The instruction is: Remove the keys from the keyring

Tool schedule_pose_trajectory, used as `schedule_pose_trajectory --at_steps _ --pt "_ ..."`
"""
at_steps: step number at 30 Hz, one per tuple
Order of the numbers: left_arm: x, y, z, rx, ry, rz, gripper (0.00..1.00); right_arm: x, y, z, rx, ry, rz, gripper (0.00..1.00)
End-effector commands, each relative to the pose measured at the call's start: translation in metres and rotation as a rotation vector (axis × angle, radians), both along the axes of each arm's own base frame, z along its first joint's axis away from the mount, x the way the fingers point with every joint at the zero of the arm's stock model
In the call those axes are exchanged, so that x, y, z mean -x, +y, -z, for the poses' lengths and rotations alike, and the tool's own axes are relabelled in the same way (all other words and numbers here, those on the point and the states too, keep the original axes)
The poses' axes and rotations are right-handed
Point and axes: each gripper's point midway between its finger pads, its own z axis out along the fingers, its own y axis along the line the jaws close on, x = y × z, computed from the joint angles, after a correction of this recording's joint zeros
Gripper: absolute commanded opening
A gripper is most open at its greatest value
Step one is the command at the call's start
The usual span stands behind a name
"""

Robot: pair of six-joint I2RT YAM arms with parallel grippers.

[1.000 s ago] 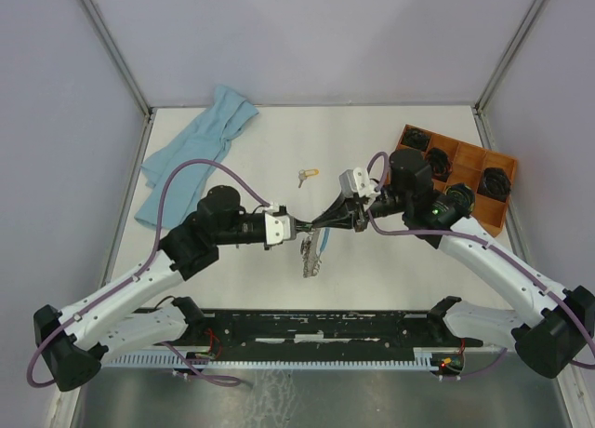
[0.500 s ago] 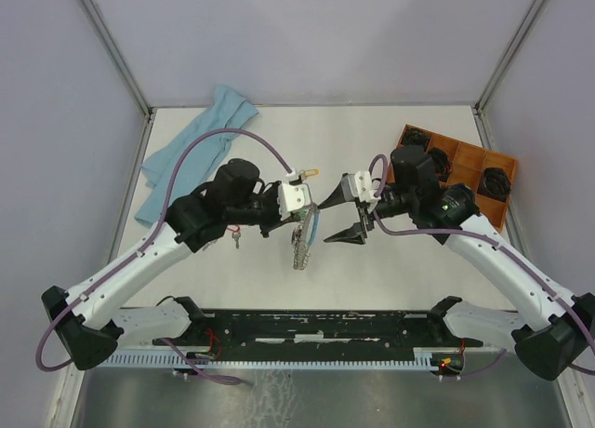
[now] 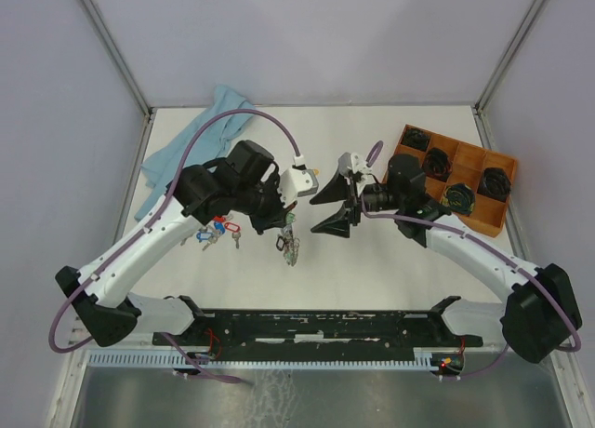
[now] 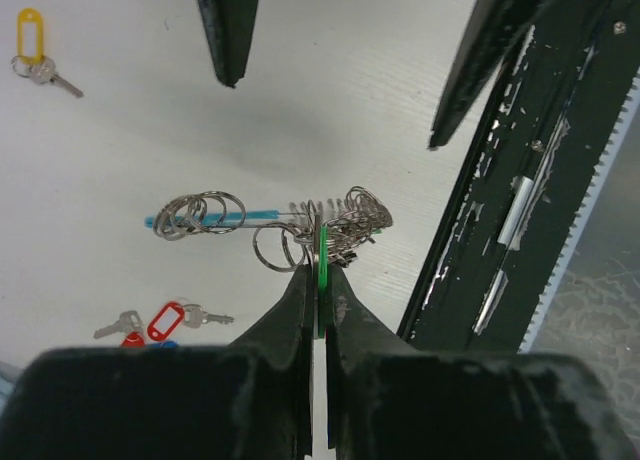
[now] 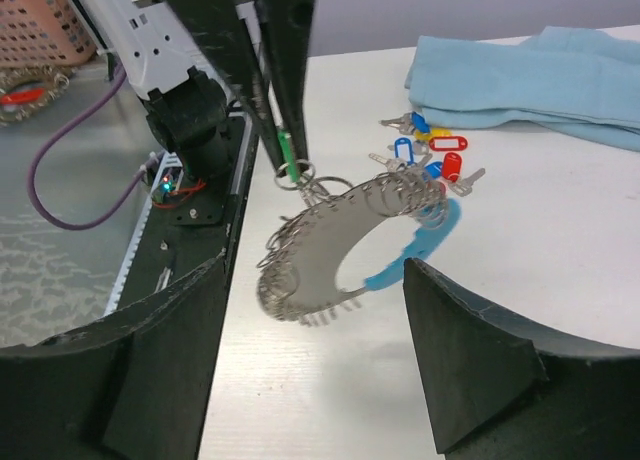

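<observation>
The keyring, a floppy loop crowded with small silver rings, has one light blue stretch. It hangs over the table from a green tag. My left gripper is shut on that tag. In the top view the keyring dangles just below the left gripper. My right gripper stands open to the right of it, touching nothing. In the right wrist view the loop hangs beyond the open right gripper.
Loose red- and blue-tagged keys lie under the left arm, and a yellow-tagged key lies farther back. A blue cloth is at the back left, an orange tray of black parts at the right, a black rail along the near edge.
My right gripper has opened and let go of the keyring. The left gripper has moved a little left, carrying the ring by its green tag. The loose tagged keys now show.
</observation>
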Motion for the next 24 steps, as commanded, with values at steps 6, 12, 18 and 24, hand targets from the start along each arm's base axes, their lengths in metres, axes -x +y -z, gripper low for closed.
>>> schedule_pose_trajectory --at_steps 6,12,18,24 --pt "0.022 -0.025 -0.032 0.145 0.068 0.122 0.03 0.024 0.015 -0.048 -0.173 -0.026 -0.098 0.77" --pt "0.018 -0.03 -0.034 0.145 0.064 0.137 0.03 0.034 0.02 -0.043 -0.148 -0.019 -0.144 0.68" --pt "0.017 -0.033 -0.036 0.149 0.067 0.15 0.03 0.04 0.025 -0.041 -0.131 -0.015 -0.174 0.59" --pt "0.019 -0.036 -0.036 0.156 0.08 0.165 0.03 0.042 0.026 -0.04 -0.122 -0.013 -0.179 0.5"
